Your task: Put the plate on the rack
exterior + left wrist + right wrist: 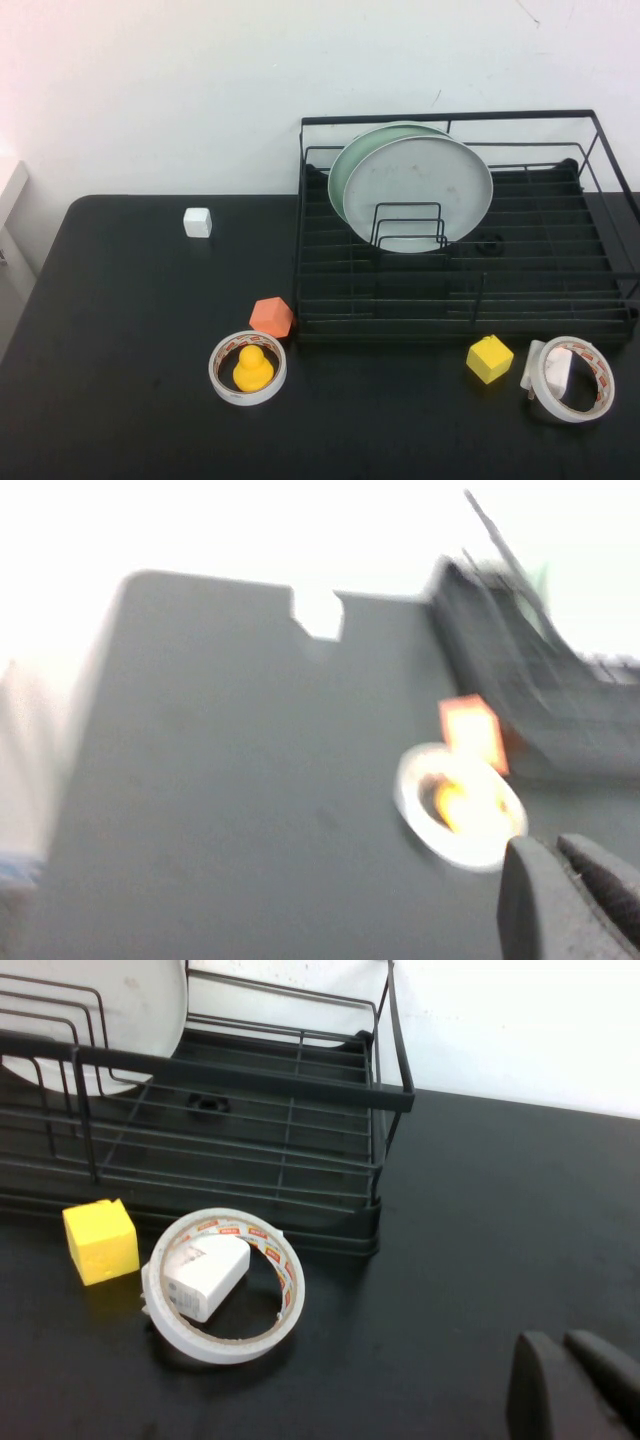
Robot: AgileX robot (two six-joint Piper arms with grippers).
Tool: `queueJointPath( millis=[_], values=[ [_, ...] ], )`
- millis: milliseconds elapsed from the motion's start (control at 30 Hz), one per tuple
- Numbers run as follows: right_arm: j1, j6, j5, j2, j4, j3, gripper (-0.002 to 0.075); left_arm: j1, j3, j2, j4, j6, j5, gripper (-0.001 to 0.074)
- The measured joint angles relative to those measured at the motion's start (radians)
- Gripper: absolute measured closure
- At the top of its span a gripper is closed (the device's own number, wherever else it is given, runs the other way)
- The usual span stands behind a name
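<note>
The pale grey-white plate [418, 192] stands upright in the black wire rack [460, 300], leaning in front of a mint-green plate [345, 165] and held by the upright wire loops. Part of it shows in the right wrist view [130, 1020], inside the rack [280, 1070]. Neither arm shows in the high view. My left gripper [565, 880] is shut and empty, above the table near a tape ring. My right gripper [570, 1375] is shut and empty, above the bare table to the right of the rack.
A white tape ring with a yellow duck [248, 368], an orange block [271, 317], a white cube [197, 222], a yellow cube [489, 358] and a tape ring around a white charger [570, 378] lie on the black table [120, 330].
</note>
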Motion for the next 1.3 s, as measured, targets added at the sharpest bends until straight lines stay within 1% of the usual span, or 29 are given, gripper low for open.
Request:
queueJointPath(
  millis=[100, 233, 367, 500, 567, 700, 867, 1300],
  values=[
    [0.000, 0.000, 0.000, 0.000, 0.000, 0.000, 0.0715, 0.056, 0.076, -0.068, 0.052, -0.041, -0.098, 0.0736],
    [0.000, 0.000, 0.002, 0.000, 0.002, 0.000, 0.0715, 0.124, 0.195, -0.081, 0.067, -0.055, -0.224, 0.0736],
    [0.000, 0.000, 0.004, 0.000, 0.002, -0.001, 0.0715, 0.163, 0.295, -0.083, 0.069, -0.057, -0.329, 0.0736],
    [0.000, 0.000, 0.006, 0.000, 0.006, -0.001, 0.0715, 0.167, 0.384, -0.083, 0.070, -0.057, -0.394, 0.0736],
    [0.000, 0.000, 0.008, 0.000, 0.006, -0.001, 0.0715, 0.167, 0.386, -0.083, 0.073, -0.058, -0.411, 0.0736],
    [0.000, 0.000, 0.008, 0.000, 0.006, -0.001, 0.0715, 0.157, 0.386, -0.083, 0.084, -0.049, -0.389, 0.0736],
    [0.000, 0.000, 0.008, 0.000, 0.006, -0.001, 0.0715, 0.127, 0.386, -0.083, 0.084, 0.010, -0.388, 0.0736],
    [0.000, 0.000, 0.008, 0.000, 0.006, -0.001, 0.0715, 0.126, 0.386, -0.083, 0.082, 0.022, -0.383, 0.0737]
  ],
)
